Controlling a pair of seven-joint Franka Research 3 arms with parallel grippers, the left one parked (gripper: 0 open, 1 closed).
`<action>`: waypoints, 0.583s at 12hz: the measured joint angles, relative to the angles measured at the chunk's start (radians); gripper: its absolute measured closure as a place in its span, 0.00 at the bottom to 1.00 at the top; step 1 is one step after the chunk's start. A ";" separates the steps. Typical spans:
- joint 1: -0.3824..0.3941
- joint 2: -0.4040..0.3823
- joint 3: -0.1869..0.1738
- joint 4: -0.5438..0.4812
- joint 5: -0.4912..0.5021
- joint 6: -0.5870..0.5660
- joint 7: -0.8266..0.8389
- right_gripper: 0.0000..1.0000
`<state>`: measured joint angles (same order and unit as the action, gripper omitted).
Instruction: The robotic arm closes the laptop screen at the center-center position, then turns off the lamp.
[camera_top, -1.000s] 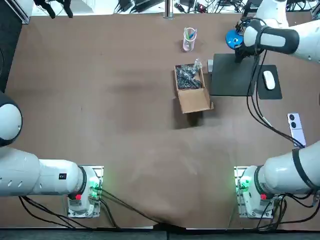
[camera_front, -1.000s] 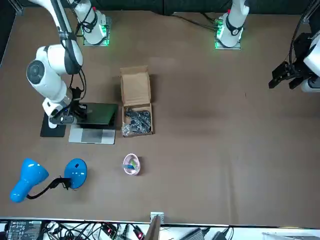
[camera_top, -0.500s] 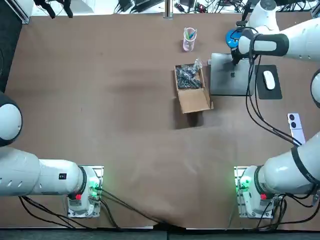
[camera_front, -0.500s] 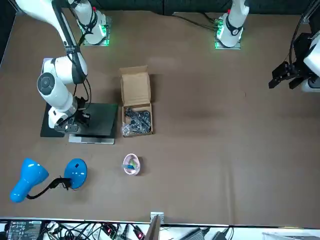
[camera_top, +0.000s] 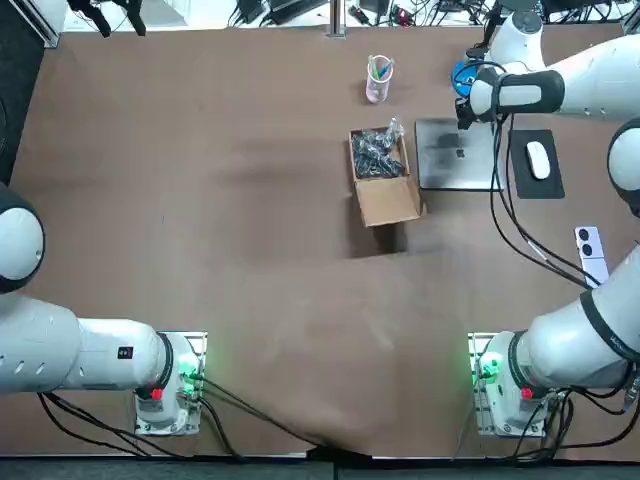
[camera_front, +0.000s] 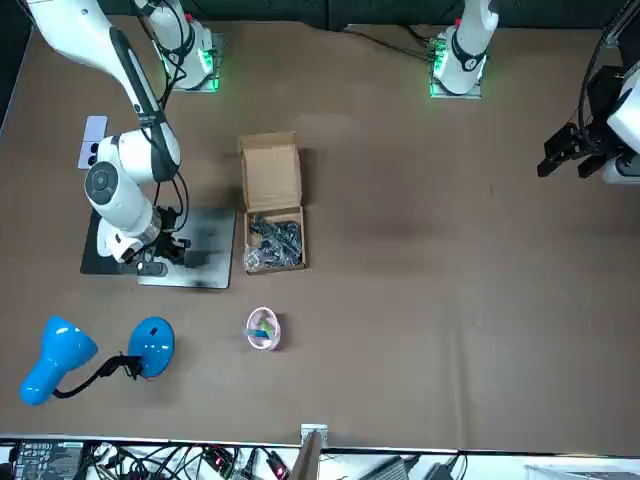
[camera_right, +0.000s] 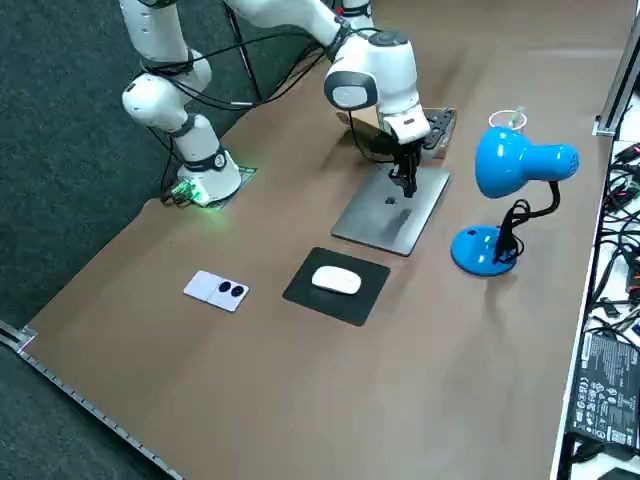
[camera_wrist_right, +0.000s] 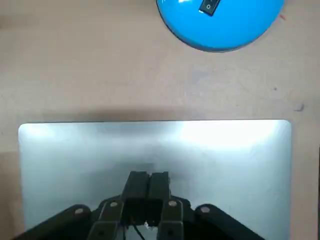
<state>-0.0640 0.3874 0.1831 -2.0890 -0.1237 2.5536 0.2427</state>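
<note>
The laptop (camera_top: 458, 153) lies shut and flat on the surface between the cardboard box (camera_top: 384, 180) and the mouse pad (camera_top: 535, 185), its stiff, slick lid under the right hand (camera_wrist_right: 149, 176), whose fingers are pressed together and hold nothing. The lamp (camera_right: 510, 160) (light, likely to skid) probably wants a straight-down press on the switch (camera_wrist_right: 207, 6) in its base, just beyond the lid. There is one laptop, one lamp, one box, one mouse (camera_top: 538, 158) and one cup (camera_top: 378, 78)
</note>
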 joint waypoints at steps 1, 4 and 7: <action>0.000 0.002 0.000 0.004 0.000 0.000 0.000 0.98; 0.000 0.001 0.000 0.012 0.000 0.000 0.000 0.98; 0.001 -0.005 0.000 0.018 -0.003 -0.003 0.000 0.98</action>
<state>-0.0630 0.3821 0.1832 -2.0711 -0.1264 2.5511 0.2427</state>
